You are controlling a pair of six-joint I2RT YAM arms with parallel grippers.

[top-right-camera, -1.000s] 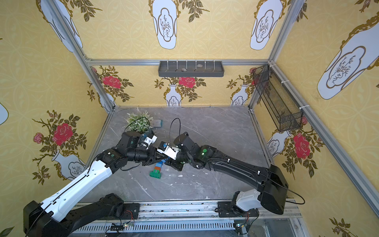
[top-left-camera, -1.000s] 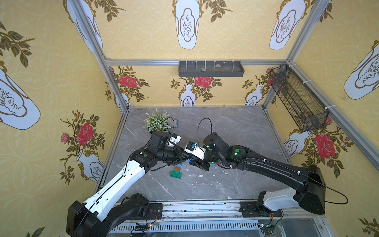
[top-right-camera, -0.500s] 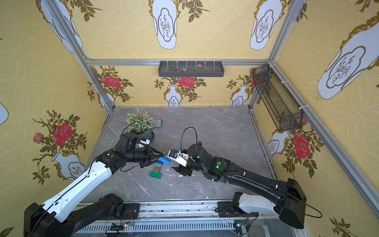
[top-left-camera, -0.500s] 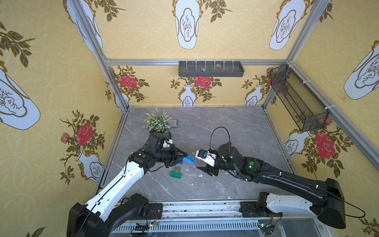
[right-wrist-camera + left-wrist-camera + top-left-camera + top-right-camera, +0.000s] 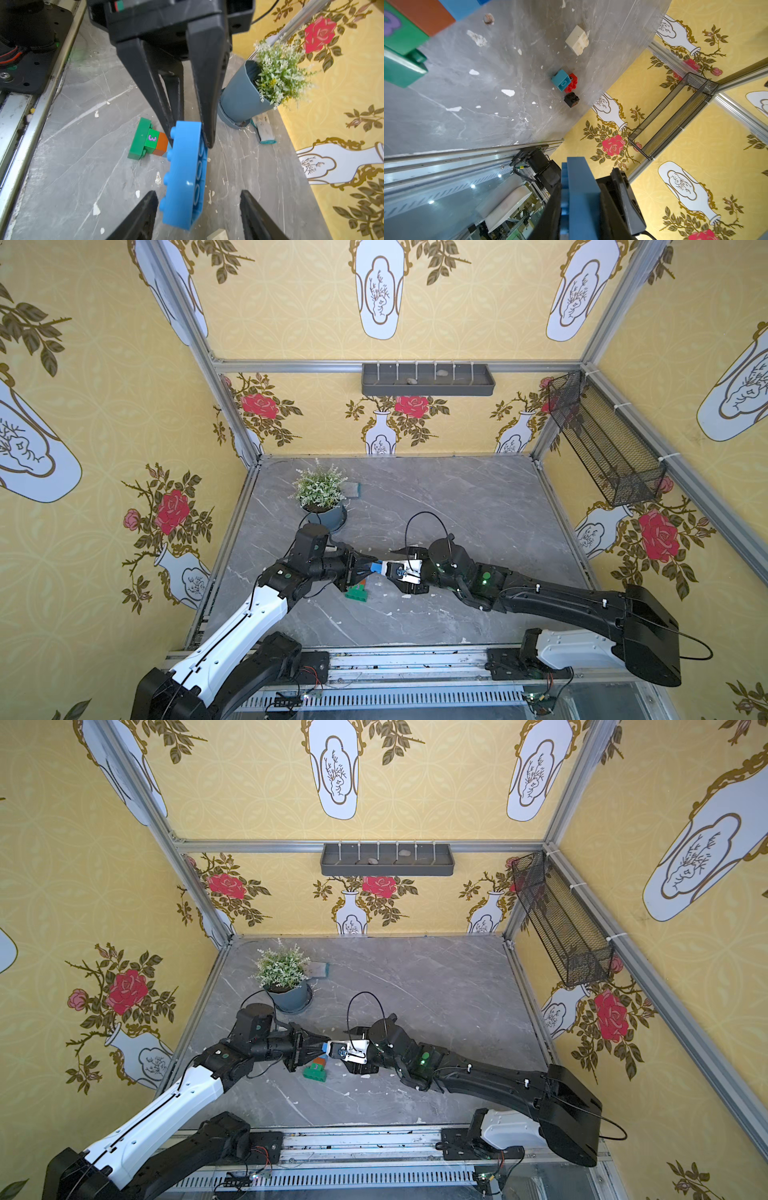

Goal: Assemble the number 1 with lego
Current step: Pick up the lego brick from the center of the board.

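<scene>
The right pincer (image 5: 199, 207) is coming back, wide open, around the long blue brick (image 5: 182, 176) that the left pincer (image 5: 189, 143) is squeezing near the little brick stack (image 5: 145, 141), maybe for a swap.

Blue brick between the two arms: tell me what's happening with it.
The left gripper is shut on one end of the long blue brick, holding it above the table. The right gripper is open, its fingers either side of the brick's other end, not clamped on it. Below lies a partial build: a long green brick, a green square marked 3 and an orange-brown square. A white brick, a light blue brick, a red brick and a black brick lie loose farther off.
</scene>
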